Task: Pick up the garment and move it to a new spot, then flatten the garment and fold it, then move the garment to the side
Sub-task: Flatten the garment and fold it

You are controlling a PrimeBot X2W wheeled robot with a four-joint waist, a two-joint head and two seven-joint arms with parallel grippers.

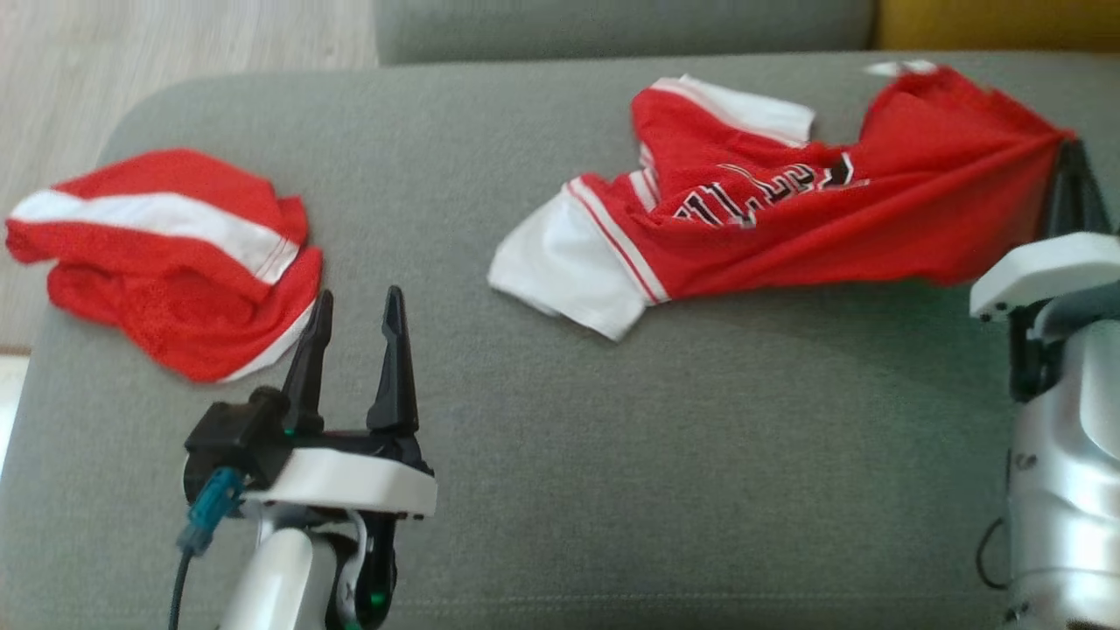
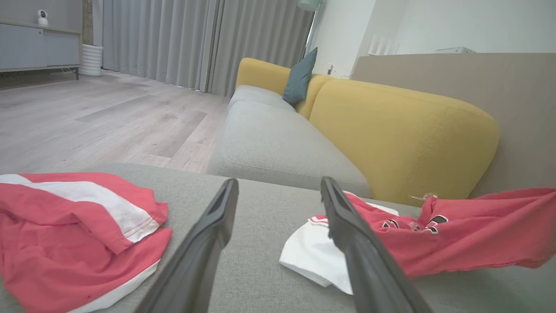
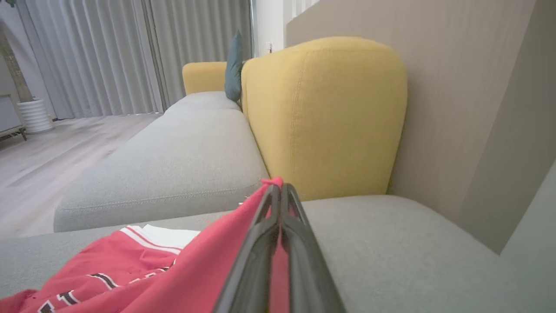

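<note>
Upper right of the head view: red jersey on the grey cushion, white sleeve lying flat, one edge lifted and stretched taut.
Right gripper: fingers pressed together, pinching that red edge.
Left gripper: fingers spread wide, holding nothing, near the other red garment at left.
Room, wrist views: wood floor, grey curtains, yellow backrest, blue pillow.
Hard to read: jersey lettering, crumpled; right arm cut off at frame edge.
</note>
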